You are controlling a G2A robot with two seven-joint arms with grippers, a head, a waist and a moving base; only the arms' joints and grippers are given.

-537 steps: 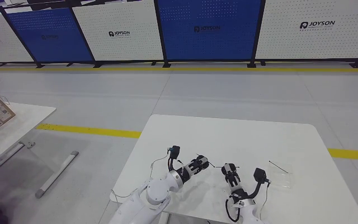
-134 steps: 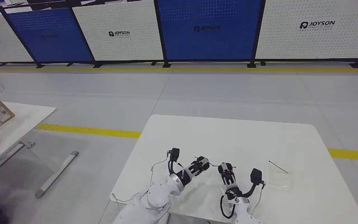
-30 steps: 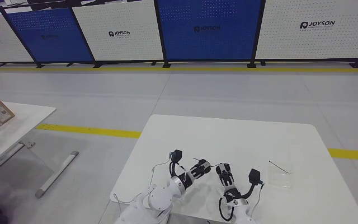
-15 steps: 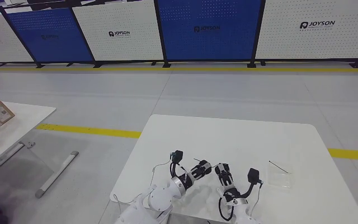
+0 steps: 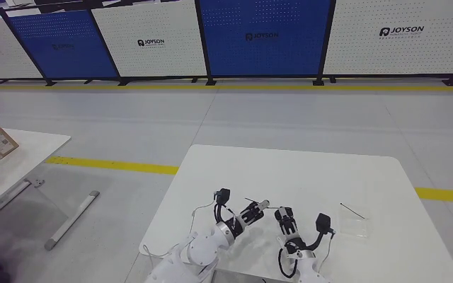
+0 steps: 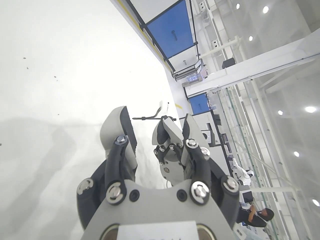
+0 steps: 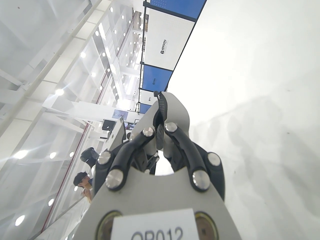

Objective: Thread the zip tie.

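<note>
A black zip tie (image 6: 147,118) sticks out sideways from my right gripper (image 6: 166,126), which is shut on its strap. In the right wrist view a finger's ridged rubber pad shows in the closed right gripper (image 7: 160,99). My left gripper (image 6: 156,114) stands open facing the right one, its pads on either side of the tie's free end without touching it. In the top view both grippers, left (image 5: 260,206) and right (image 5: 284,214), meet low over the table's near middle, and the tie's thin end (image 5: 250,201) pokes out past the left one.
A second black zip tie (image 5: 352,210) lies on the white table (image 5: 297,170) to the right, beside a clear plastic tray (image 5: 355,226). The far half of the table is bare. A person sits in the room behind.
The right gripper has shifted slightly to the right, so the gap between the two grippers is a little wider than half a second ago.
</note>
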